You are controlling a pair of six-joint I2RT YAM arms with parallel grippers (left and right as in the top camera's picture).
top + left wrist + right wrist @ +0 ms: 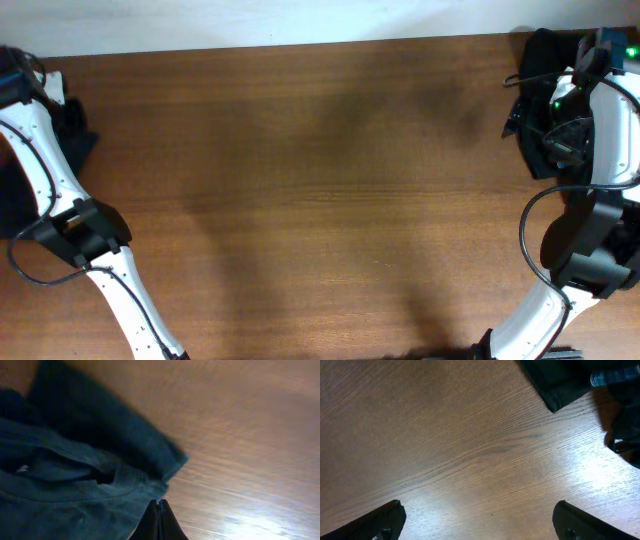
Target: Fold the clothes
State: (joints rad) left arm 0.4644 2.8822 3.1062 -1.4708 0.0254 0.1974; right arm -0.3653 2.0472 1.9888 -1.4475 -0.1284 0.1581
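Observation:
The clothes show as dark fabric at both ends of the table. One black garment (75, 475) fills the left of the left wrist view, and in the overhead view it lies at the far left edge (75, 135). My left gripper (159, 504) is shut, its tips meeting in the air above that garment's edge. Another black garment (540, 55) lies at the far right back corner, and its corner (555, 380) shows in the right wrist view. My right gripper (480, 522) hangs open over bare wood, short of that corner, with nothing between its fingers.
The brown wooden table (320, 180) stretches between the two arms. The left arm (60, 210) stands along the left edge and the right arm (600, 200) along the right edge. A white wall strip borders the table's far edge.

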